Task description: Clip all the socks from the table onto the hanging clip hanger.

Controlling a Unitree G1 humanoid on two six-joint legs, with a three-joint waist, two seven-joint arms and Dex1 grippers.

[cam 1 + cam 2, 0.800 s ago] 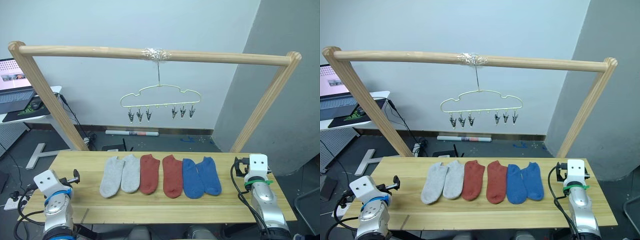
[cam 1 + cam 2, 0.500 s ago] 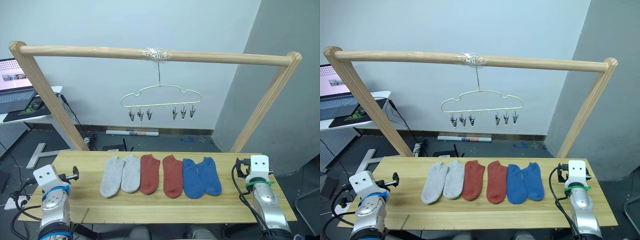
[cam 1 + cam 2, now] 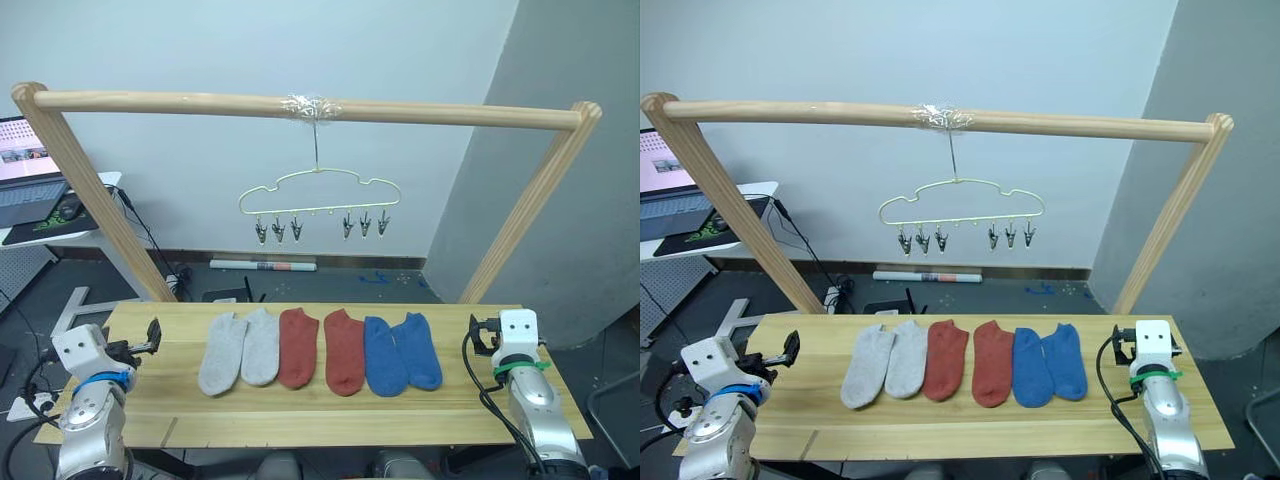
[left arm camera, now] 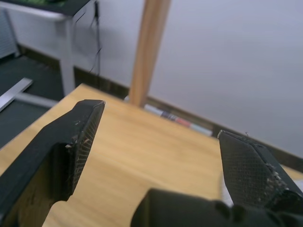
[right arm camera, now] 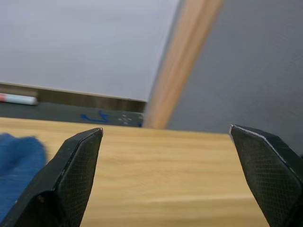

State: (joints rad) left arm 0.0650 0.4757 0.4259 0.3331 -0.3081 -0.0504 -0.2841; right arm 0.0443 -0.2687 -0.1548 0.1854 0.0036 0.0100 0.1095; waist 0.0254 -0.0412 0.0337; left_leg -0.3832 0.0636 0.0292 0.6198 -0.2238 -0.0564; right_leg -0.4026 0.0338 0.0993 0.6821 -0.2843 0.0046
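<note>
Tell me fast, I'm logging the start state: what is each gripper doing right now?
Left gripper: open, holding nothing, over the table.
Right gripper: open, holding nothing, beside a blue sock.

No text, label, brand, number or sign is readable anywhere.

Six short knit ankle socks [image 3: 320, 350] lie side by side in a row across the middle of the long light wood plank table [image 3: 300, 420], in the lower half of the frame. Above them, at frame centre, the thin wavy wire clip hanger [image 3: 318, 205] hangs from the round wooden pole frame [image 3: 180, 101] that spans the upper frame, its posts slanting down behind the table's far corners.
</note>
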